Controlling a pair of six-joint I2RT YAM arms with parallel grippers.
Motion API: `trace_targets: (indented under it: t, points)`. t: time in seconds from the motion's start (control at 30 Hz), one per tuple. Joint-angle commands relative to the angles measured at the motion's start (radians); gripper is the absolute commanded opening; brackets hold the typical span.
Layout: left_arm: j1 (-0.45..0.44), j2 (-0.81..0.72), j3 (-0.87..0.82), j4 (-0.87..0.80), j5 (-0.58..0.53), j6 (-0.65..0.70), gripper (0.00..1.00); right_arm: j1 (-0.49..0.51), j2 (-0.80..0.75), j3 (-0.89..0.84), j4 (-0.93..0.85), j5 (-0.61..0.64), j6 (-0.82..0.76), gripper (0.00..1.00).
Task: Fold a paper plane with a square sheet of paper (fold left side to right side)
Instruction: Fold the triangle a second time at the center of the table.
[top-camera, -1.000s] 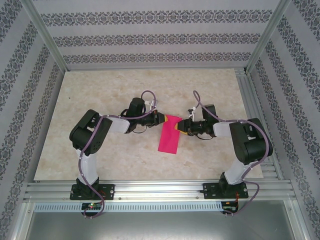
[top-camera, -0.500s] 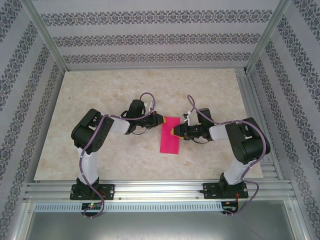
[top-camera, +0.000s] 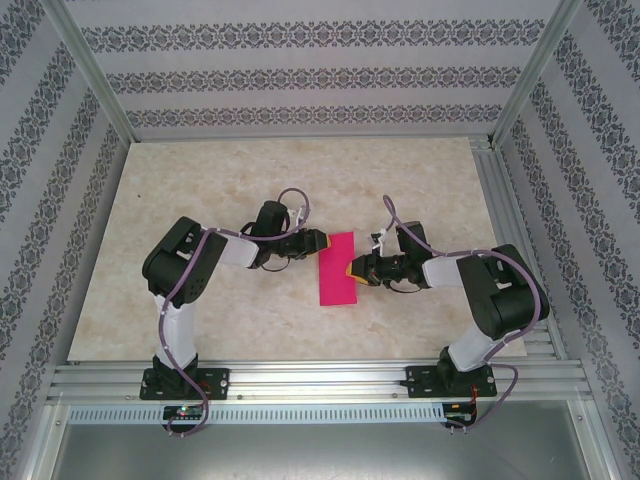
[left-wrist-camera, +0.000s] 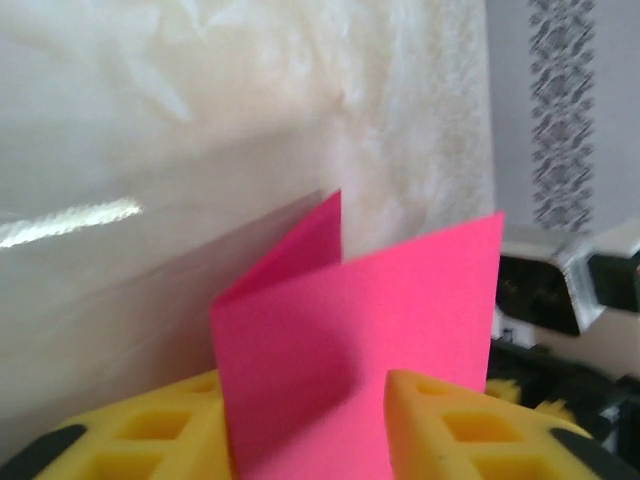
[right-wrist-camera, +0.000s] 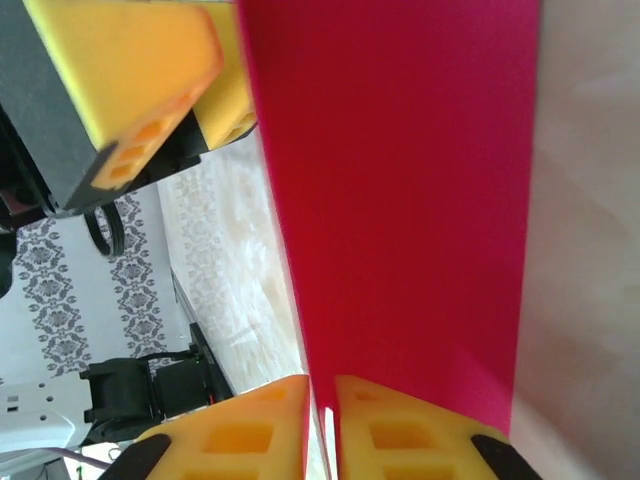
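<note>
The sheet of paper (top-camera: 338, 268) lies on the table (top-camera: 200, 200) as a narrow magenta rectangle, its long sides running away from the arms' bases. It sits between the two hands. From its shape, the left-to-right fold looks already made, so the step in hand is probably setting the crease or getting a fresh grip for the next fold.

The right hand (top-camera: 351, 271) meets the paper at its right long edge, a little nearer than the middle. In the right wrist view its yellow fingers (right-wrist-camera: 400, 430) are pressed almost together, with only a slit between them. The paper's edge runs down into that slit, so this hand seems to be pinching the edge. That grip probably serves to keep the layers stacked and stop the light sheet from sliding.

The left hand (top-camera: 318, 241) is at the paper's far left corner. In the left wrist view its fingers (left-wrist-camera: 450, 425) are spread well apart with the paper passing between them, so nothing there is clamped. From that side the two layers gape, one flap standing a little off the other. The fold is therefore not yet flat at that end. Spread as it is, the left hand probably leaves the paper to the right hand's grip.

With only one edge pinched, a tug there could shift the layers out of line.
</note>
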Motion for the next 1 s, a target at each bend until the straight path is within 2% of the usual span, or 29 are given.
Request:
trace_targets:
  t: [0.0, 0.13, 0.27, 0.43, 0.7, 0.97]
  points:
    - [0.023, -0.113, 0.020, -0.212, -0.092, 0.169, 0.51, 0.012, -0.029, 0.037, -0.080, 0.026, 0.030, 0.14]
    - [0.022, -0.273, 0.006, -0.428, -0.233, 0.322, 0.59, 0.014, -0.041, 0.057, -0.137, 0.028, 0.047, 0.14]
    - [-0.013, -0.457, -0.081, -0.470, -0.256, 0.397, 0.61, 0.014, -0.044, 0.099, -0.248, 0.054, 0.015, 0.15]
    - [-0.204, -0.606, -0.138, -0.554, -0.348, 0.474, 0.63, 0.016, -0.030, 0.123, -0.275, 0.053, 0.023, 0.15]
    - [-0.434, -0.588, -0.119, -0.555, -0.505, 0.527, 0.63, 0.015, -0.018, 0.158, -0.330, 0.056, 0.027, 0.15]
    - [-0.553, -0.446, -0.041, -0.544, -0.647, 0.563, 0.67, 0.015, 0.009, 0.176, -0.347, 0.046, 0.043, 0.15]
